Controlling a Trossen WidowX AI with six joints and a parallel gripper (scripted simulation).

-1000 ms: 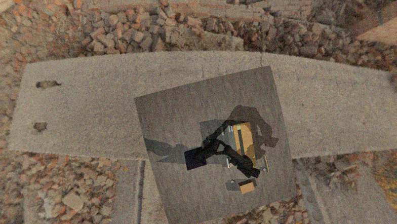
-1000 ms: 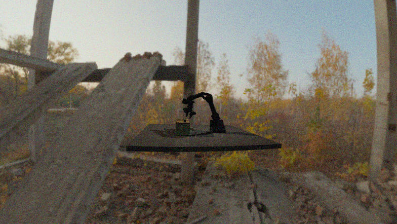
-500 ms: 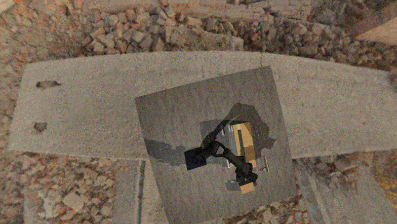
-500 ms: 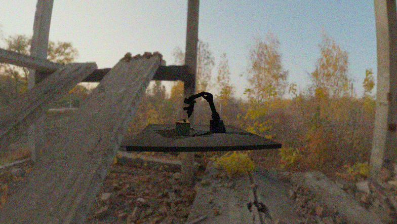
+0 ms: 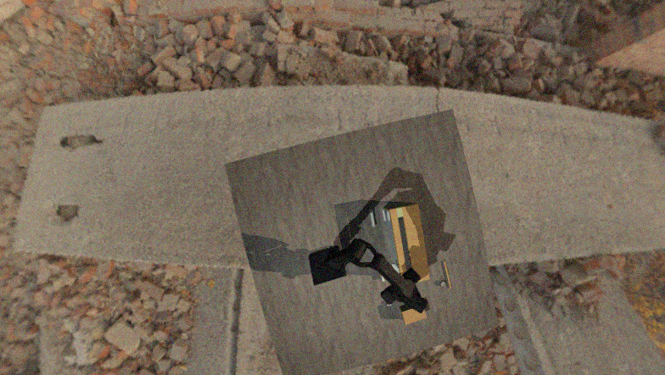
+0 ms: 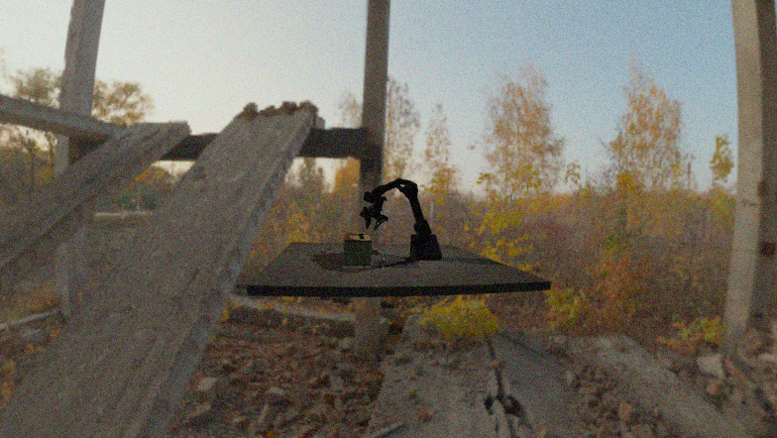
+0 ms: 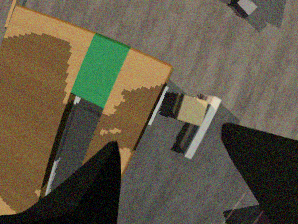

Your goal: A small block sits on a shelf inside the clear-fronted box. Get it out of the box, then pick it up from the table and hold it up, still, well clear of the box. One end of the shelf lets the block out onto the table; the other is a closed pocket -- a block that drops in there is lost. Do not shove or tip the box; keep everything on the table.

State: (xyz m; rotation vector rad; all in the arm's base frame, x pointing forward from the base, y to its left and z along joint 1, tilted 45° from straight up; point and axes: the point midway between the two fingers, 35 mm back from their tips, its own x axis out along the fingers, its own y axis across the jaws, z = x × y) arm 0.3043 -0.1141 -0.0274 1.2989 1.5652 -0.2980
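The block itself could not be made out in the box (image 5: 411,232). A small tan piece (image 7: 194,111) lay on the table (image 5: 302,195) just beside the box's corner, and whether that was the block was hard to tell. A green stripe (image 7: 100,70) crossed the box's tan top. The tool (image 6: 375,217) hung above the box's end, partly open, gripping nothing.

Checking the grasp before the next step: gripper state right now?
Black parallel-jaw gripper: partly open, holding nothing, raised above the tan clear-fronted box.
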